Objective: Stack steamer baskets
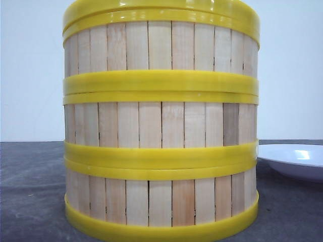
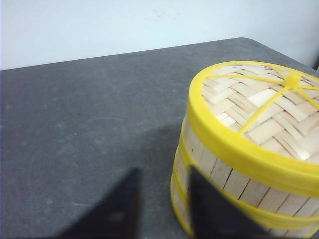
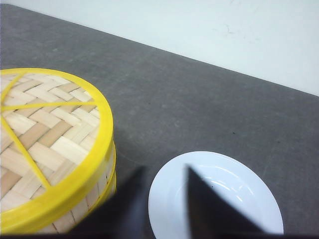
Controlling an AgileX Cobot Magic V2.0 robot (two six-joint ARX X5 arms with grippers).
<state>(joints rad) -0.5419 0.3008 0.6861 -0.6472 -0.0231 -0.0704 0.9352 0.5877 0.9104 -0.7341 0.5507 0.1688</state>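
Although the front view was almost filled by them, the three steamer baskets (image 1: pixel 160 126) could be seen stacked one on another in a single straight column on the dark grey table (image 1: pixel 30 191), their slatted wooden walls upright and their thick yellow rims meeting in doubled bands between the tiers. On top of the column sat the woven lid (image 2: pixel 259 107), its yellow rim flush with the uppermost basket and its yellow ribs running from a small centre knob out to the edge. To the right of the stack, near it but not touching, a white plate (image 1: pixel 295 159) lay on the table; the right wrist view showed it as shallow and round. The left gripper (image 2: pixel 162 209) hung above the table just beside the stack's wall, its two dark fingers (image 2: pixel 214 209) parted with bare tabletop and a strip of the baskets showing in the gap, grasping nothing; whether the nearer finger touched the baskets could not be told, since it was blurred. The right gripper (image 3: pixel 162 204) hovered on the other side, over the gap between the stack and the plate, its fingers likewise spread and released, with one finger overlapping the plate's rim in the view and the other close to the lid's edge. Behind the table stood a plain pale wall (image 3: pixel 224 30).
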